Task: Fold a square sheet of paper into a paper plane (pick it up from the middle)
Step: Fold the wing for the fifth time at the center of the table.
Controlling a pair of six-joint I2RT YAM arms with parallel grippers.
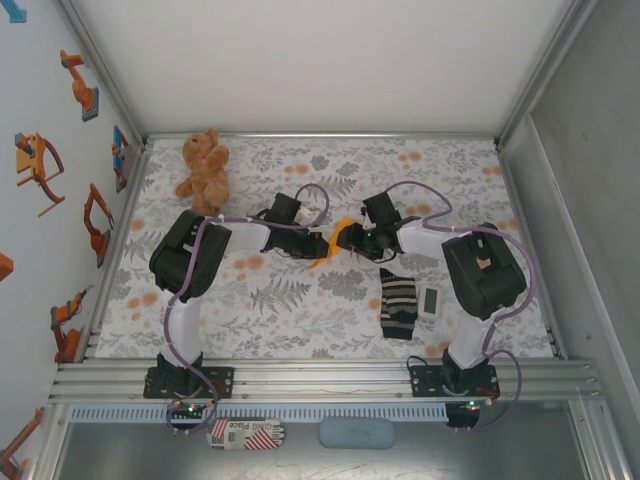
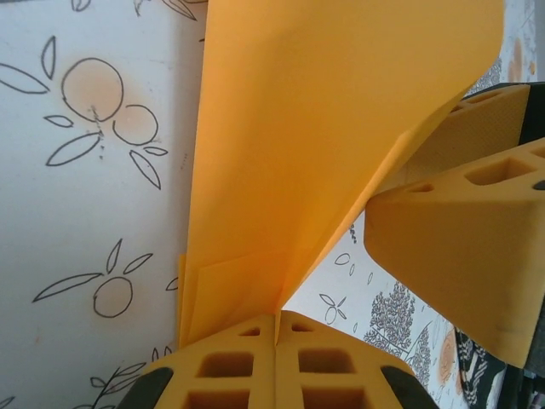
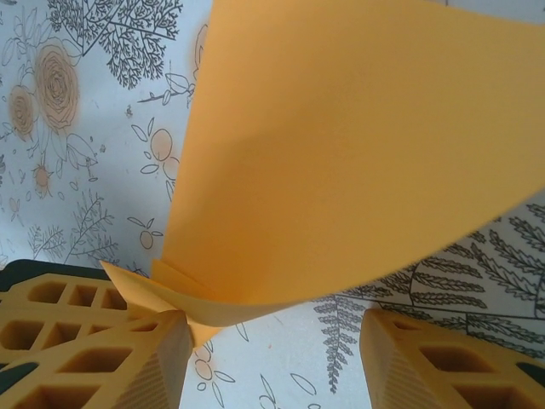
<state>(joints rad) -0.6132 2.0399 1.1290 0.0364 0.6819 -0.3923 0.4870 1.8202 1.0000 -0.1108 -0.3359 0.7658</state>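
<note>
Between the two pads of the left gripper (image 2: 277,319), which are pressed flat together, the folded sheet of paper (image 2: 324,128) is pinched by its narrow lower end. From that grip it fans upward and away from the fingers as a broad sloping face. In the top view this gripper (image 1: 318,246) meets the right gripper (image 1: 350,238) nose to nose at mid-table, with the paper (image 1: 323,260) showing between and just under them.

The right gripper (image 3: 277,324) has its jaws partly open and grips nothing. The paper (image 3: 358,153) stands just ahead of its fingertips. A layered corner of the paper overlaps the tip of one finger, but I cannot tell whether it touches. From the left wrist camera those open fingers (image 2: 451,256) sit just to the side of the paper's far edge, one in front and one partly hidden behind it.

The paper is thin, matte and orange-yellow, with sharp creases and stacked layers near the pinched end and a soft curl across its wide part. The finger pads are a similar yellow, blocky, with square cut-out cells and fine ribbing.

Under both grippers lies a white tablecloth (image 1: 300,300) printed with grey leaves and pale orange fruit. A striped sock (image 1: 397,303) and a small white device (image 1: 430,300) lie near the right gripper, toward its base. A teddy bear (image 1: 203,165) sits well apart, beyond the left arm's elbow.
</note>
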